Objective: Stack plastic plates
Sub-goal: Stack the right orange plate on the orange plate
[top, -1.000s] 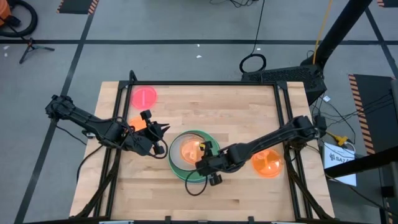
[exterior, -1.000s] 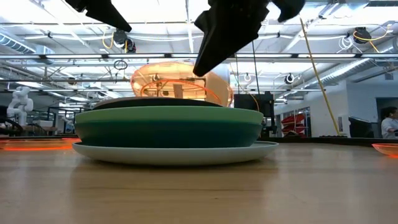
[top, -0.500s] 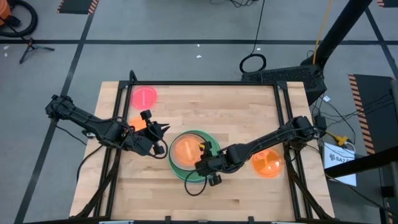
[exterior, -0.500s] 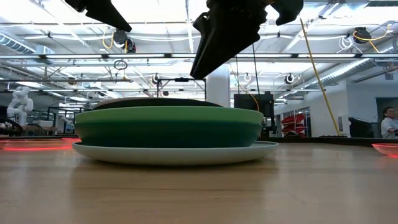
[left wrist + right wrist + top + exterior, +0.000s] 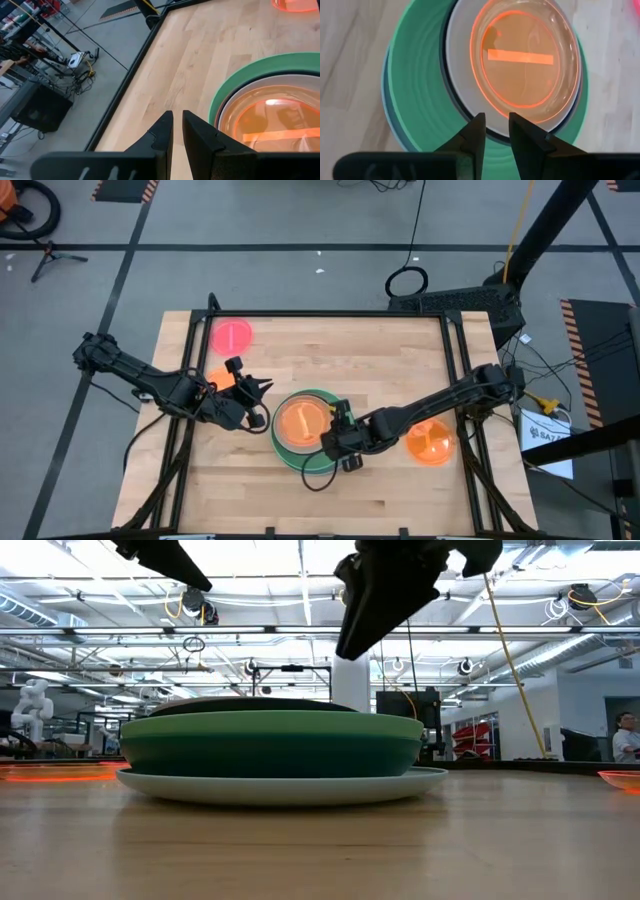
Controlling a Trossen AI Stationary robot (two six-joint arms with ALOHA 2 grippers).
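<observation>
The plates stand in one stack point(image 5: 316, 464) near the table's middle: a light blue one at the bottom point(image 5: 280, 786), dark green point(image 5: 270, 745) and light green point(image 5: 415, 80) above it, then a black-rimmed and a grey-white plate point(image 5: 460, 65). A translucent orange plate point(image 5: 525, 60) lies flat on top. My right gripper point(image 5: 497, 120) hovers narrowly open above the stack's near right rim point(image 5: 335, 438), touching nothing. My left gripper point(image 5: 177, 117) is slightly open and waits just left of the stack point(image 5: 262, 388), above the wood.
A pink plate point(image 5: 232, 335) lies at the far left corner. An orange plate point(image 5: 430, 442) lies right of the stack under the right arm, and another orange one point(image 5: 220, 378) under the left arm. Bare wood lies along the near edge.
A second ago my right gripper held the orange plate tilted on edge over the stack. It has let go, and the plate now lies flat on top. The gripper has since drawn back a little toward the table's right edge.
</observation>
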